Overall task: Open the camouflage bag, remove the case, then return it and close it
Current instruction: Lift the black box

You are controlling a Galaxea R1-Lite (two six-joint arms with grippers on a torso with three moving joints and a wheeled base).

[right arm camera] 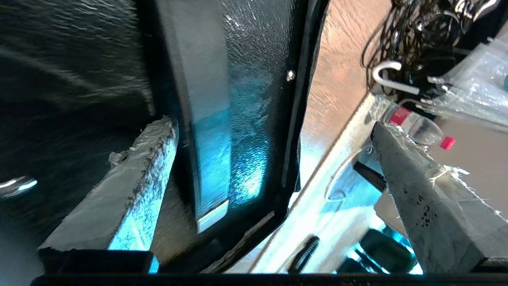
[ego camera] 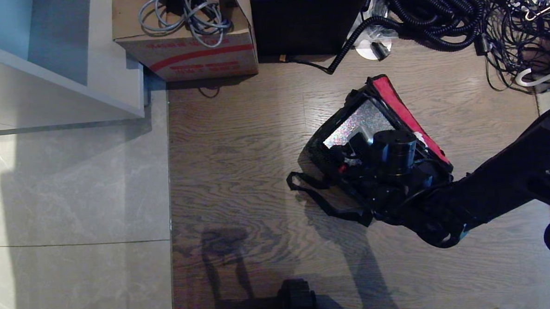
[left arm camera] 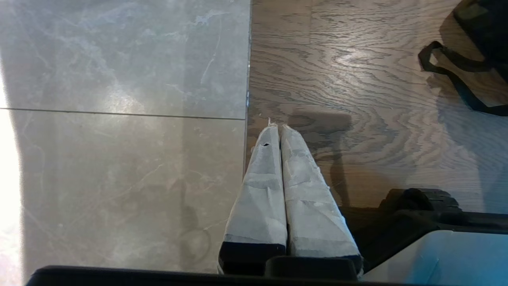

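Between the spread fingers of the right claw (right arm camera: 274,167), inside the open camouflage bag (ego camera: 407,107) with its red-lined lid raised, sits the rectangular speckled grey-black hard case (ego camera: 362,123). Its black top handle with silver ends (right arm camera: 206,131) lies just beside one finger. The case looks rigid and glossy, probably slippery on its faces; the handle seems the safest hold. The left claw (left arm camera: 278,131), pressed together, hangs over the floor, well apart.

Bare floor (ego camera: 238,174) fills the frame's left and centre; cardboard box (ego camera: 191,46), black box (ego camera: 306,20) and cables (ego camera: 459,16) crowd the top edge.
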